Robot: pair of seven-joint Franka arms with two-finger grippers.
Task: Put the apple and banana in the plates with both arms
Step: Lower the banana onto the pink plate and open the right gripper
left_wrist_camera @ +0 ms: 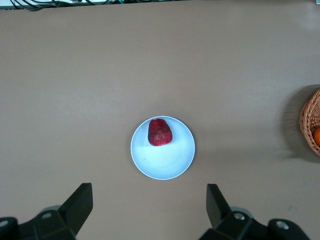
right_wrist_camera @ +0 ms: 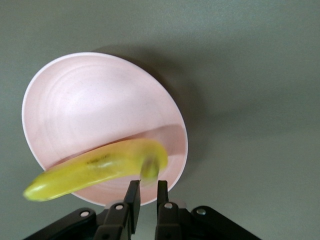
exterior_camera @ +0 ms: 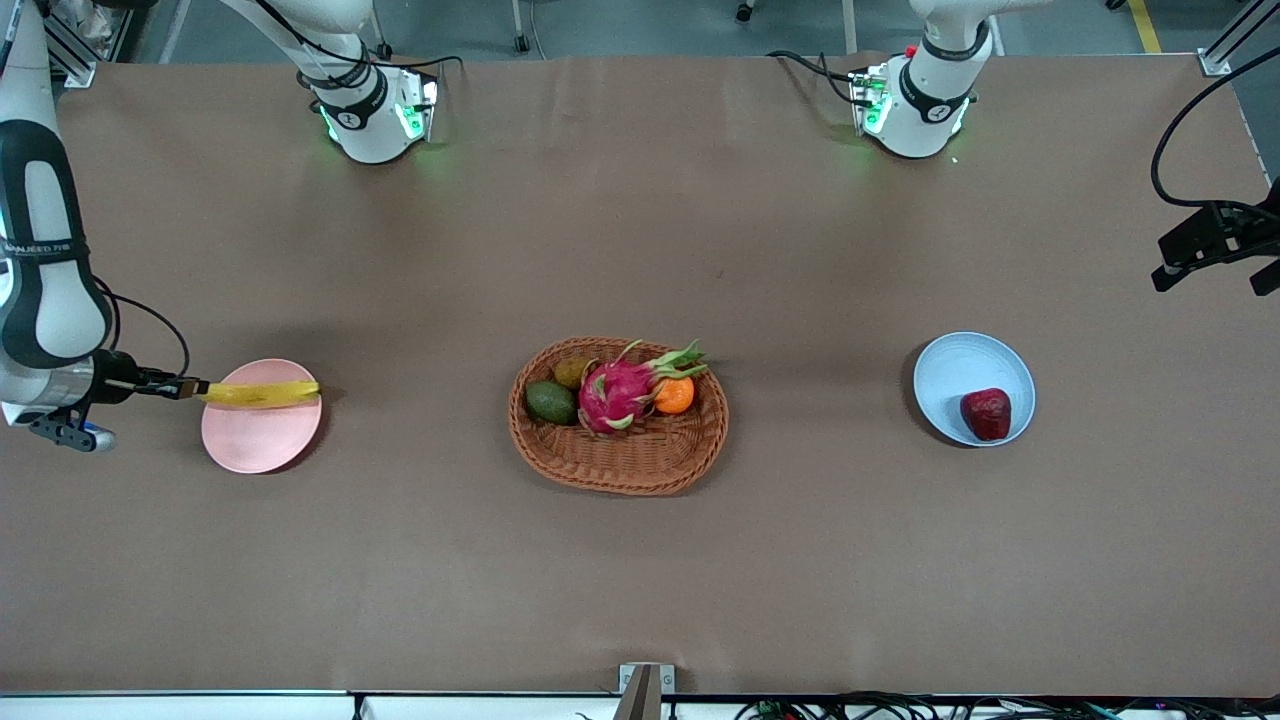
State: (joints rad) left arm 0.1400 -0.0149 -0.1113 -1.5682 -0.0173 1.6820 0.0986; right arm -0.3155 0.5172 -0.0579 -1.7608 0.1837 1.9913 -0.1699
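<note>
The yellow banana [exterior_camera: 262,393] hangs level over the far part of the pale pink plate [exterior_camera: 255,440], toward the right arm's end of the table. My right gripper [exterior_camera: 190,388] is opening at its stem end; the right wrist view shows the fingers [right_wrist_camera: 133,192] parting from the stem of the banana [right_wrist_camera: 95,167] above the pink plate [right_wrist_camera: 90,100]. The dark red apple [exterior_camera: 987,414] lies in the light blue plate [exterior_camera: 960,365], toward the left arm's end. My left gripper [exterior_camera: 1215,245] is open and empty, raised over the table. Its wrist view shows the apple [left_wrist_camera: 160,132] in the blue plate [left_wrist_camera: 165,160] below the gripper [left_wrist_camera: 148,205].
An oval brown wicker basket [exterior_camera: 620,460] stands mid-table between the plates, holding a pink dragon fruit [exterior_camera: 618,392], an orange [exterior_camera: 676,396] and a green fruit [exterior_camera: 550,402]. Its edge shows in the left wrist view [left_wrist_camera: 310,120]. Both arm bases stand along the table's far edge.
</note>
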